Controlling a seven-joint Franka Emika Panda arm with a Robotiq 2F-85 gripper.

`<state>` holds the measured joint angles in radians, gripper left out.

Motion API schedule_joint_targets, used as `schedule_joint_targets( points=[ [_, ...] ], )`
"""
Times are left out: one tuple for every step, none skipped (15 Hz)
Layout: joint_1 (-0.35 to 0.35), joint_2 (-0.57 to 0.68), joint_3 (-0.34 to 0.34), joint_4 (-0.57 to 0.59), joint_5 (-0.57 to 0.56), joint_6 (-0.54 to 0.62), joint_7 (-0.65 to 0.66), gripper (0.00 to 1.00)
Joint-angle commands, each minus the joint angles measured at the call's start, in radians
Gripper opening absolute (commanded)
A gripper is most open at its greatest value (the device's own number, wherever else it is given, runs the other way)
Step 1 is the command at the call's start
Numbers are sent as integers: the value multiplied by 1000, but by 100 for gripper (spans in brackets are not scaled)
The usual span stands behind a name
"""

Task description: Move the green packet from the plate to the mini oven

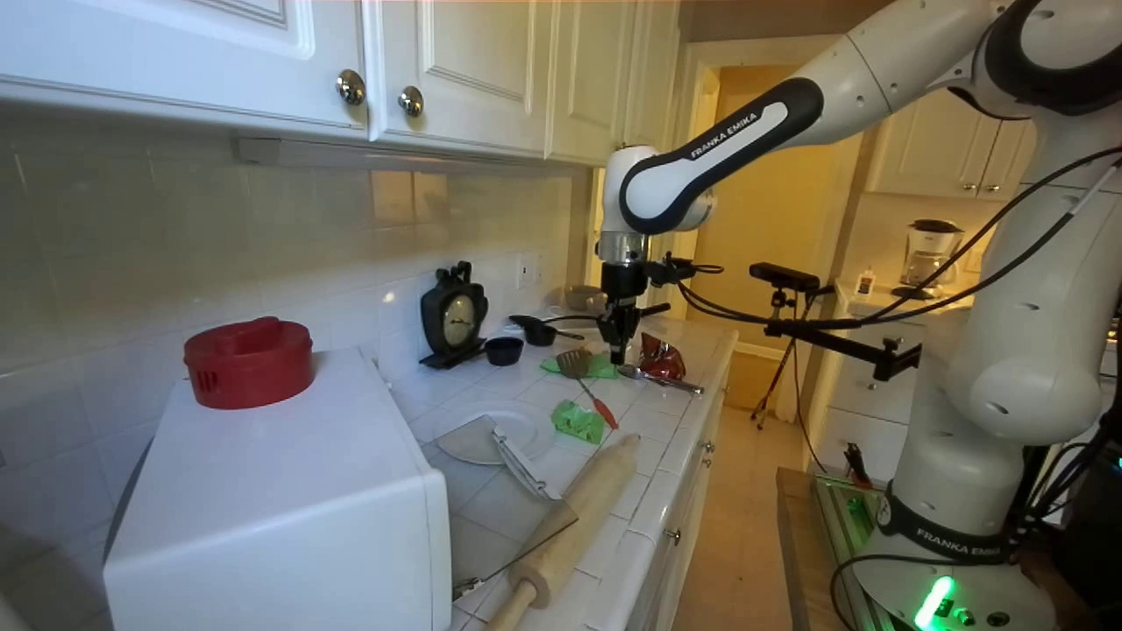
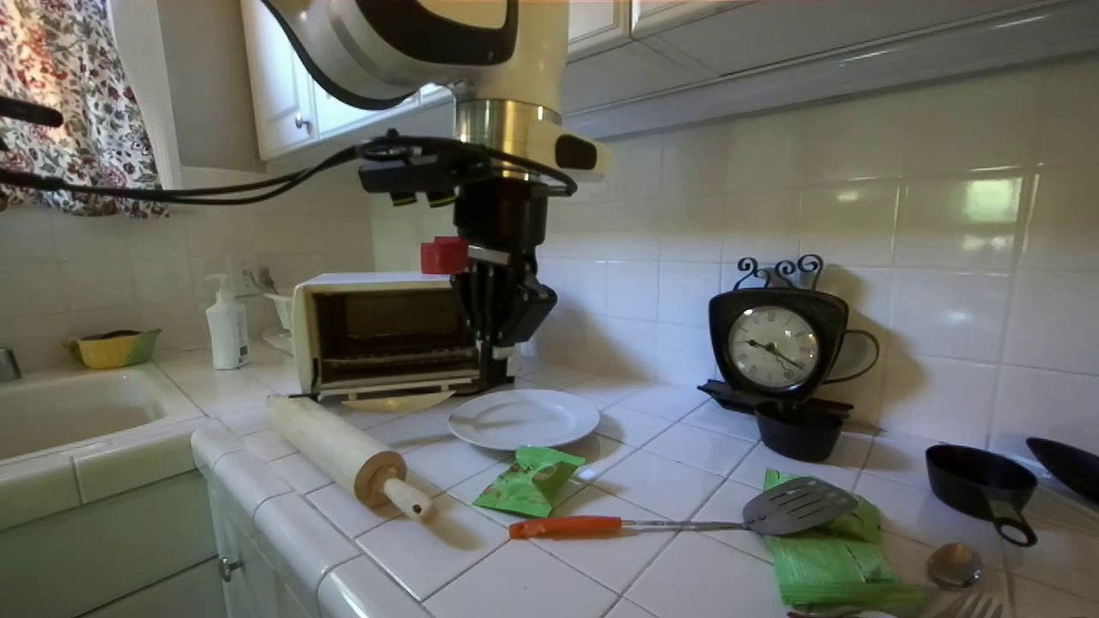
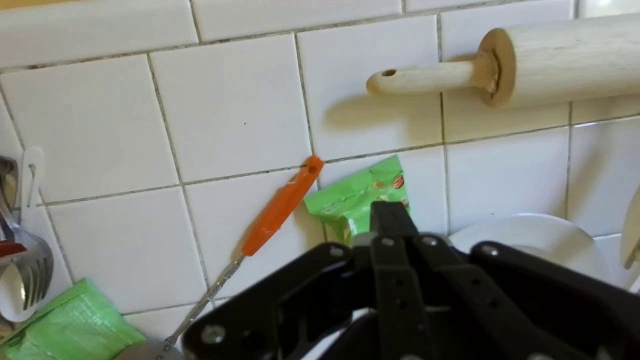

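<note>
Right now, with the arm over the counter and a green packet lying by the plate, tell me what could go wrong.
The claw is shut; lowered like this, it would probably shove the green packet instead of gripping it.
A second green packet lies under the spatula's blade, so the wrong one might get picked.
The spatula's orange handle lies close to the packet near the plate; opened fingers could catch it.

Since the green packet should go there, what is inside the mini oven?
In an exterior view, only a rack can be made out inside the mini oven. There, the hand covers some of its right end; whatever is behind cannot be seen.
</note>
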<state>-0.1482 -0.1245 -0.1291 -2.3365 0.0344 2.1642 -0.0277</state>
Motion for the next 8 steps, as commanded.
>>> schedule_joint_targets(
  points=[
    [0,85,-29,44,55,6,-121,0],
    [-6,103,-37,58,68,-3,-160,0],
    [-11,127,-46,73,94,-7,-217,0],
    [-16,149,-52,88,114,-13,-260,25],
    [-23,176,-59,111,146,-23,-320,27],
    [-31,198,-63,128,173,-31,-375,33],
    [-39,223,-64,151,194,-41,-423,40],
    [-48,244,-62,170,209,-48,-460,47]
  ],
)
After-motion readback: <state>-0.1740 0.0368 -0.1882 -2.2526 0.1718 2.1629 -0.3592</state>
